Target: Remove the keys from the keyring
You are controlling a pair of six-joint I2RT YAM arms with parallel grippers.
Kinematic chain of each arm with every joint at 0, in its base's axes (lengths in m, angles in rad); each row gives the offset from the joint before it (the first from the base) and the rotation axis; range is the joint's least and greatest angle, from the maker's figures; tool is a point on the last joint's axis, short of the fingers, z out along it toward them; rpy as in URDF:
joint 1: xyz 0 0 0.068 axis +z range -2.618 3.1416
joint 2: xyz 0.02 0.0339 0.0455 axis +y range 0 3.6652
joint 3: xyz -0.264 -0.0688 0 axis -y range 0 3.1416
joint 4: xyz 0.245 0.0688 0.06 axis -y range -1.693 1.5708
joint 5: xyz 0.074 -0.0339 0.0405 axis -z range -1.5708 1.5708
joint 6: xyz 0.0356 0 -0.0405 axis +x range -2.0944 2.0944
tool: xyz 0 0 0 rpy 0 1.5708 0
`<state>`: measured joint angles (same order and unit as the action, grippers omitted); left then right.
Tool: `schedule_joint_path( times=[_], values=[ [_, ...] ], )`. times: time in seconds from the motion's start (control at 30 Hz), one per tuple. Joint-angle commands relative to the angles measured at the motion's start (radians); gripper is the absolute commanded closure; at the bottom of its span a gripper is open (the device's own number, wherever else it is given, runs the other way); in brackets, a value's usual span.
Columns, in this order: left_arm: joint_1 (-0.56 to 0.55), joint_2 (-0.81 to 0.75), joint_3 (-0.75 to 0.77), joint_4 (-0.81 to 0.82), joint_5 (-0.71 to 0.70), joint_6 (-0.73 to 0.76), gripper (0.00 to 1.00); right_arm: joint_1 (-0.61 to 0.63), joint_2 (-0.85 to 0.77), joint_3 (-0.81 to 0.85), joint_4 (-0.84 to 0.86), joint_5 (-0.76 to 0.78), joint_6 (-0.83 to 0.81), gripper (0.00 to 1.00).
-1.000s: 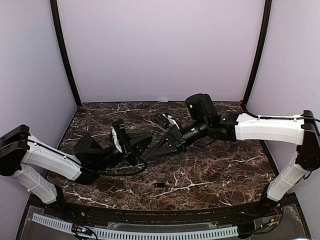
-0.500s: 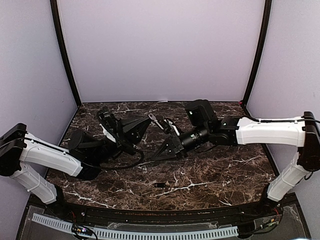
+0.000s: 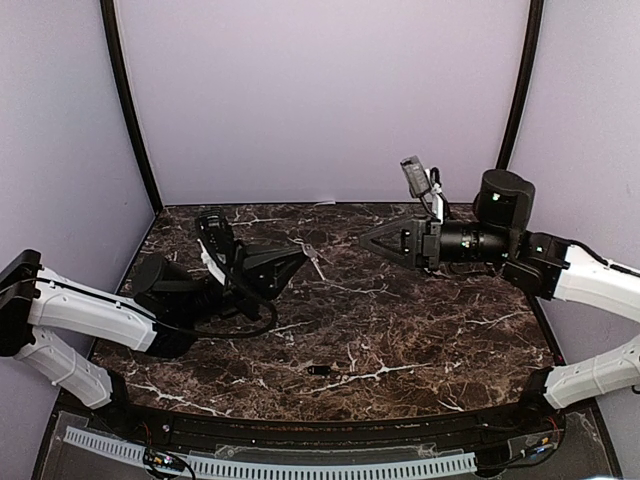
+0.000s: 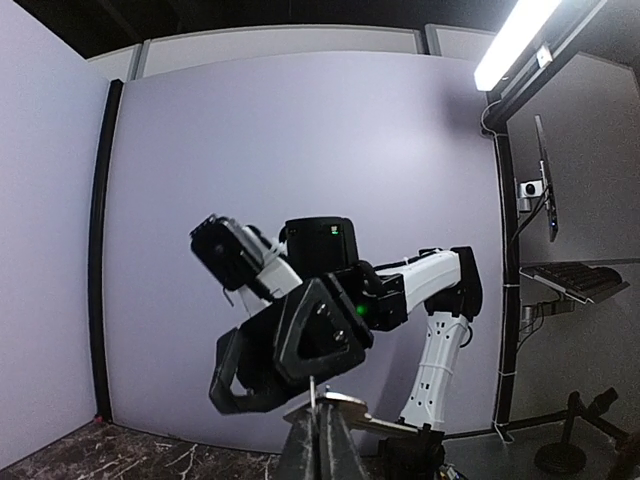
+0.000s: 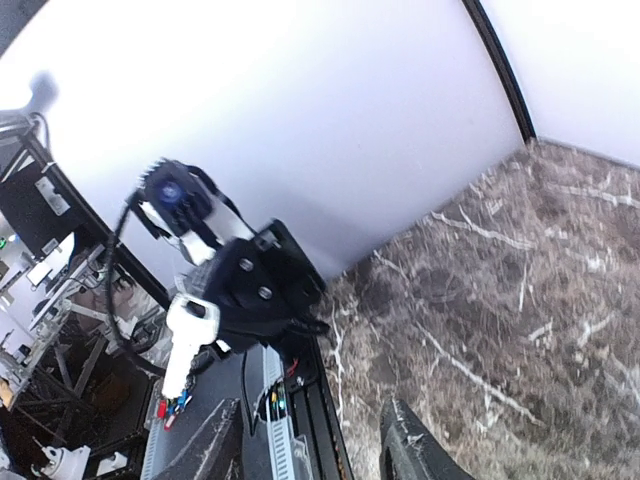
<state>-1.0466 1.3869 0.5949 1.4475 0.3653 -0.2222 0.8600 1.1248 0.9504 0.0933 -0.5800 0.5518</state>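
Note:
My left gripper point(image 3: 298, 260) is shut on the thin wire keyring point(image 4: 313, 392), raised above the middle of the marble table point(image 3: 420, 330). A silvery key point(image 4: 372, 412) still hangs on the ring and juts out past the shut fingers point(image 4: 340, 450); from above, that key point(image 3: 314, 251) shows just beyond the tips. My right gripper point(image 3: 366, 241) stands open a short way to the right of it, touching nothing. In the right wrist view nothing lies between the right gripper's point(image 5: 312, 452) fingers. A small dark key point(image 3: 320, 370) lies loose on the table near the front.
Lilac walls close the back and both sides, with black corner posts point(image 3: 132, 110). A cable rail point(image 3: 270, 466) runs along the near edge. The right arm's white link point(image 3: 600, 285) hangs over the table's right side.
The two grippers were together at mid-table. The right gripper has opened and pulled back up and to the right. The left gripper has stayed shut, now raised and tilted with the ring.

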Motion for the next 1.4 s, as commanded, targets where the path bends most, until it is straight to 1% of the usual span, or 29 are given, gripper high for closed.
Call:
schedule_joint_path(
  times=[0.0, 0.1, 0.17, 0.23, 0.37, 0.53, 0.7, 0.77, 0.83, 0.97, 1.1, 1.13, 1.2, 1.23, 1.37],
  values=[
    [0.007, -0.014, 0.010, -0.030, -0.030, -0.090, 1.00, 0.027, -0.050, -0.066, 0.264, 0.022, -0.046, 0.53],
    [0.007, -0.013, 0.022, -0.073, -0.108, -0.106, 1.00, 0.141, -0.054, -0.041, 0.149, 0.201, -0.184, 0.52],
    [0.007, -0.007, 0.032, -0.101, -0.145, -0.107, 1.00, 0.197, -0.051, -0.023, 0.104, 0.352, -0.244, 0.52],
    [0.007, -0.001, 0.047, -0.135, -0.165, -0.105, 1.00, 0.243, -0.041, -0.004, 0.077, 0.440, -0.302, 0.51],
    [0.007, 0.008, 0.071, -0.184, -0.185, -0.114, 1.00, 0.314, 0.003, 0.043, 0.018, 0.542, -0.404, 0.49],
    [0.007, 0.020, 0.082, -0.195, -0.187, -0.125, 1.00, 0.358, 0.051, 0.091, -0.048, 0.640, -0.483, 0.50],
    [0.007, 0.030, 0.087, -0.187, -0.178, -0.136, 1.00, 0.374, 0.095, 0.127, -0.087, 0.713, -0.512, 0.59],
    [0.007, 0.033, 0.089, -0.188, -0.174, -0.138, 1.00, 0.377, 0.094, 0.121, -0.080, 0.730, -0.516, 0.69],
    [0.007, 0.035, 0.091, -0.190, -0.168, -0.142, 1.00, 0.378, 0.094, 0.117, -0.079, 0.751, -0.518, 0.74],
    [0.007, 0.037, 0.096, -0.196, -0.158, -0.147, 1.00, 0.385, 0.098, 0.118, -0.091, 0.801, -0.530, 0.75],
    [0.007, 0.040, 0.097, -0.197, -0.155, -0.153, 1.00, 0.390, 0.106, 0.127, -0.094, 0.817, -0.549, 0.76],
    [0.007, 0.040, 0.096, -0.198, -0.154, -0.154, 1.00, 0.392, 0.110, 0.130, -0.097, 0.818, -0.553, 0.81],
    [0.007, 0.039, 0.097, -0.199, -0.151, -0.156, 1.00, 0.397, 0.118, 0.137, -0.102, 0.823, -0.567, 0.96],
    [0.007, 0.039, 0.096, -0.199, -0.149, -0.156, 1.00, 0.399, 0.122, 0.140, -0.103, 0.824, -0.576, 1.00],
    [0.007, 0.044, 0.098, -0.189, -0.129, -0.166, 1.00, 0.409, 0.139, 0.133, -0.094, 0.811, -0.610, 1.00]
  ],
)
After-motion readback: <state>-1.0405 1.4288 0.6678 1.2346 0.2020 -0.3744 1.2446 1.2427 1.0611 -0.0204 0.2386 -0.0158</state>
